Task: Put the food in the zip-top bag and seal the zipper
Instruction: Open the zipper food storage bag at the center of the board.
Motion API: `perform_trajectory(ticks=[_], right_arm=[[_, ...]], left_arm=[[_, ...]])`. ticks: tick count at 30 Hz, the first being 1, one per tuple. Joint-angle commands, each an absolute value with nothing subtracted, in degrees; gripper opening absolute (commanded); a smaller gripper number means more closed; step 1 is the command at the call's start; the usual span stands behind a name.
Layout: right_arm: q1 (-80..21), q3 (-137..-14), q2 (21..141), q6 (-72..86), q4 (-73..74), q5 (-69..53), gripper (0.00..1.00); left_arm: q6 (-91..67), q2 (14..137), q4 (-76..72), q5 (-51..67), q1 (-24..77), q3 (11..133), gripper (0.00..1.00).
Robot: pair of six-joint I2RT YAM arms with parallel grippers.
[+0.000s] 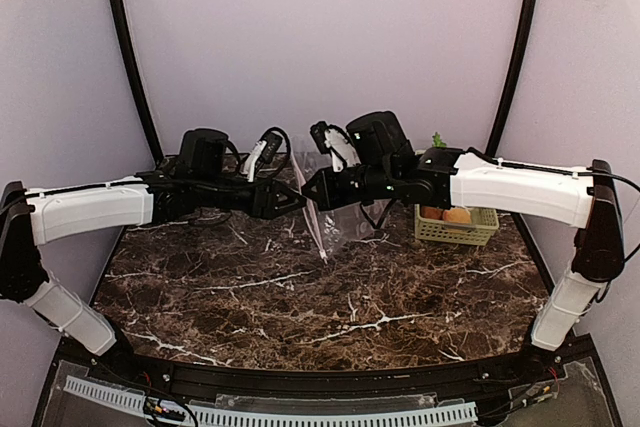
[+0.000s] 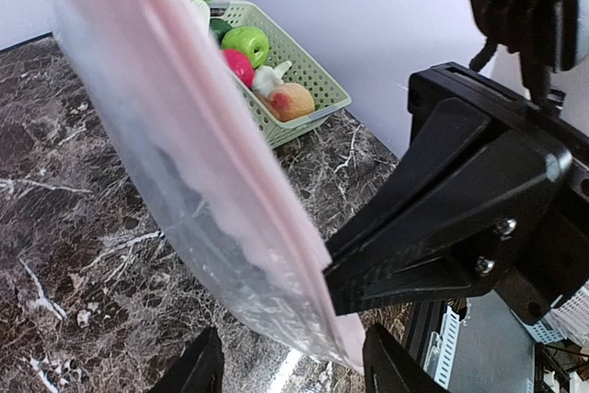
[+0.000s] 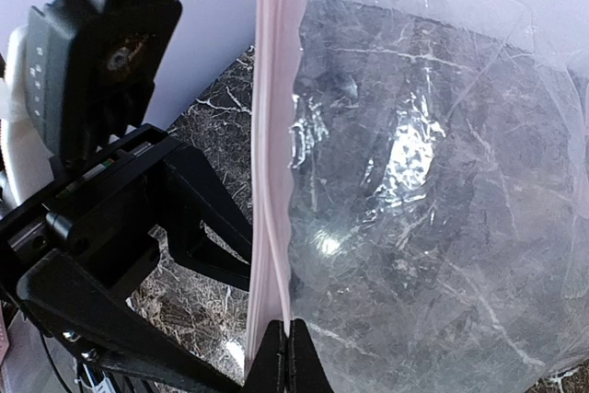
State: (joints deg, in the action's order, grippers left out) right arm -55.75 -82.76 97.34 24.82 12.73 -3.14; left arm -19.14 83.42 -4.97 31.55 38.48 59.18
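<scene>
The clear zip-top bag [image 1: 322, 215] hangs above the table between both arms, and no food shows inside it [image 3: 414, 181]. Its whitish-pink zipper [image 3: 267, 135] runs along the held edge and also shows in the left wrist view [image 2: 221, 135]. My right gripper [image 3: 287, 361] is shut on the zipper strip near one corner; it also shows in the left wrist view [image 2: 333, 275]. My left gripper [image 2: 293, 370] is open, its fingers either side of the bag's lower corner without pinching it. The food lies in the basket: green apple [image 2: 245, 43], red apple [image 2: 237, 67], orange [image 2: 292, 100], garlic [image 2: 268, 78].
The pale green lattice basket [image 1: 458, 235] stands at the back right of the dark marble table [image 1: 300, 297], close to the right arm. Purple walls close the back and sides. Cables hang behind both wrists.
</scene>
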Motion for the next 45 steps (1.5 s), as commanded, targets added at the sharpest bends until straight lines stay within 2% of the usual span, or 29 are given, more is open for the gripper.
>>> perform_trajectory(ticks=[1, 13, 17, 19, 20, 22, 26, 45], right_arm=[[-56.3, -83.2, 96.4, 25.7, 10.6, -2.7, 0.00], [-56.4, -83.3, 97.1, 26.4, 10.6, -2.7, 0.00], [-56.8, -84.1, 97.9, 26.5, 10.9, -2.0, 0.00], [-56.9, -84.7, 98.4, 26.5, 11.4, -1.9, 0.00], [-57.0, -85.0, 98.5, 26.4, 11.7, -1.9, 0.00], [-57.2, -85.4, 98.7, 26.3, 12.1, -1.5, 0.00], [-57.4, -85.3, 98.6, 26.3, 12.6, -0.7, 0.00], [-57.5, -77.7, 87.4, 27.3, 13.7, 16.3, 0.00]], left_arm=[[-18.8, 83.8, -2.1, 28.6, 38.6, 60.2, 0.50], [-18.6, 83.8, -1.1, 26.6, 38.7, 60.1, 0.41], [-18.9, 83.7, -2.1, 28.0, 38.6, 60.0, 0.32], [-19.0, 83.7, -2.7, 29.0, 38.7, 59.9, 0.23], [-19.0, 83.7, -2.8, 29.1, 38.7, 59.9, 0.15], [-19.0, 83.6, -2.7, 29.2, 38.6, 60.0, 0.07], [-18.7, 83.3, -2.7, 28.9, 38.6, 60.0, 0.02], [-18.0, 80.7, 4.4, 15.8, 35.1, 60.5, 0.01]])
